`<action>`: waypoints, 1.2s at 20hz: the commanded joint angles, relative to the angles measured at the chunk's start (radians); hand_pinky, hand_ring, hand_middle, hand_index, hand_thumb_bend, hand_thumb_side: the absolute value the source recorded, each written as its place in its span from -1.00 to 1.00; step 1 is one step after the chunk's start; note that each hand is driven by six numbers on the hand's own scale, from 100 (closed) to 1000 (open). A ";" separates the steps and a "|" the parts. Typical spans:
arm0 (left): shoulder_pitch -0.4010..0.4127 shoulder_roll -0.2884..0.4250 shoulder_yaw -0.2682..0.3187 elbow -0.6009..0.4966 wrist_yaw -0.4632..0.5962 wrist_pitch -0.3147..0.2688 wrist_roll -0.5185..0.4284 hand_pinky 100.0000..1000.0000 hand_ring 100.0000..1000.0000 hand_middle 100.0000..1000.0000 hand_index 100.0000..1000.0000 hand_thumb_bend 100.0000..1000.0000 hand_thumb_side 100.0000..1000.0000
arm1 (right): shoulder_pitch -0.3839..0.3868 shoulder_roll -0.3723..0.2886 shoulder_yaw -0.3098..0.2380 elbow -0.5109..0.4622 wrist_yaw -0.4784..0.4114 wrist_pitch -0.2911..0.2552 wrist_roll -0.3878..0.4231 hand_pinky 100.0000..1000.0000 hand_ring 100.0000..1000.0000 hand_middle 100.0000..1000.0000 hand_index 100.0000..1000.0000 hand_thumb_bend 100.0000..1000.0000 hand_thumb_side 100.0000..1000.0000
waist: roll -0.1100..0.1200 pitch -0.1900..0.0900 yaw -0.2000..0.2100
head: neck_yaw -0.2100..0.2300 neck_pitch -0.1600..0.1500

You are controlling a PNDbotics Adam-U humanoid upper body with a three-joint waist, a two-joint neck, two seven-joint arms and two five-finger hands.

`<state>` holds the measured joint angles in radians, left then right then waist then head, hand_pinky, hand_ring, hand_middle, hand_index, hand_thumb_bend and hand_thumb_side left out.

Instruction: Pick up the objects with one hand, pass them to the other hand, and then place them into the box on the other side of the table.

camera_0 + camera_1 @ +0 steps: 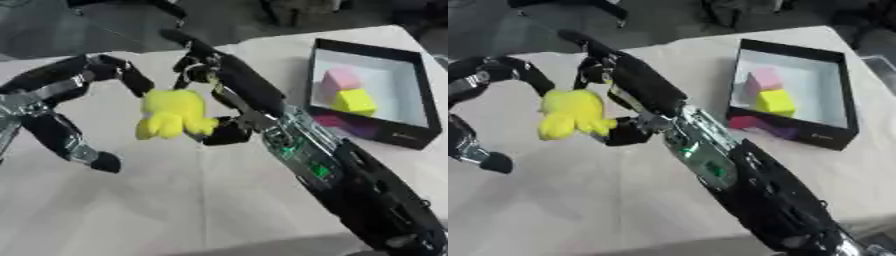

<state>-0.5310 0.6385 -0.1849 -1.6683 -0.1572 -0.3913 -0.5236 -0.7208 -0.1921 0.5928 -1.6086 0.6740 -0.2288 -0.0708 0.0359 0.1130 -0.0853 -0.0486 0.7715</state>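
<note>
A soft yellow plush toy hangs in the air above the tabletop, near the middle of the view, a bit toward 10 o'clock. It looks fuzzy & lumpy, w/ short round stubs at its bottom like little feet. What kind of toy it is, can't tell.

The left hand comes in from 9 o'clock. It is black w/ shiny silver parts. Its fingers bend down over the top of the toy at the toy's 11 o'clock side and touch it. One more black finger w/ a round tip points down at 8 o'clock, apart from the toy.

The right hand reaches in from 5 o'clock on a long black arm w/ green bits inside. Its fingers are curled round the toy's right side, w/ the thumb under the toy at the toy's 4 o'clock. So both hands are on the toy at once.

The tabletop is pale beige, smooth & flat.

At 2 o'clock sits a black box, square, w/ low walls & a white floor. Inside it are a pink block & a yellow block, touching. They look like smooth cubes. The yellow one is nearer, the pink one just behind it.
</note>
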 commanded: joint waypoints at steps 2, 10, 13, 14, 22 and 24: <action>-0.028 0.034 0.085 0.064 -0.007 0.031 0.123 0.42 0.31 0.36 0.65 0.39 0.21 | -0.020 -0.023 -0.013 -0.039 0.013 -0.009 0.009 0.64 0.42 1.00 -0.72 -1.00 -1.00 | -0.002 -0.020 0.004 | -0.022 -0.002; -0.017 0.090 0.255 0.126 0.082 0.124 0.342 0.35 0.20 0.24 0.58 0.09 0.09 | -0.032 -0.135 -0.103 0.025 -0.009 0.081 -0.049 0.61 0.38 1.00 -0.70 -1.00 -1.00 | -0.009 -0.020 0.014 | -0.085 -0.002; 0.070 0.112 0.324 0.074 0.106 0.137 0.388 0.34 0.19 0.21 0.57 0.06 0.06 | -0.029 -0.207 -0.201 0.145 -0.015 0.166 -0.138 0.60 0.36 1.00 -0.70 -1.00 -1.00 | -0.008 -0.019 0.028 | -0.126 -0.002; 0.105 0.113 0.346 0.056 0.104 0.146 0.402 0.34 0.18 0.20 0.57 0.05 0.06 | -0.028 -0.225 -0.240 0.198 -0.010 0.197 -0.174 0.59 0.35 1.00 -0.71 -1.00 -1.00 | -0.007 -0.019 0.034 | -0.140 -0.002; 0.334 -0.012 0.491 -0.075 0.087 0.204 0.484 0.33 0.16 0.16 0.55 -0.01 0.06 | -0.069 -0.269 -0.538 0.749 0.021 0.369 -0.463 0.56 0.32 1.00 -0.51 -1.00 -1.00 | -0.002 -0.018 0.083 | -0.216 -0.002; 0.363 -0.046 0.517 -0.091 0.084 0.224 0.500 0.33 0.16 0.16 0.54 -0.02 0.06 | -0.085 -0.283 -0.580 0.845 0.039 0.407 -0.520 0.56 0.34 1.00 -0.33 -0.78 -1.00 | -0.001 -0.018 0.090 | -0.228 -0.002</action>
<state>-0.1637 0.5873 0.3015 -1.7298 -0.0677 -0.1779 -0.0362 -0.7801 -0.4362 0.0496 -0.8139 0.7000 0.1585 -0.5515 0.0349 0.1124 0.0051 -0.2665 0.7724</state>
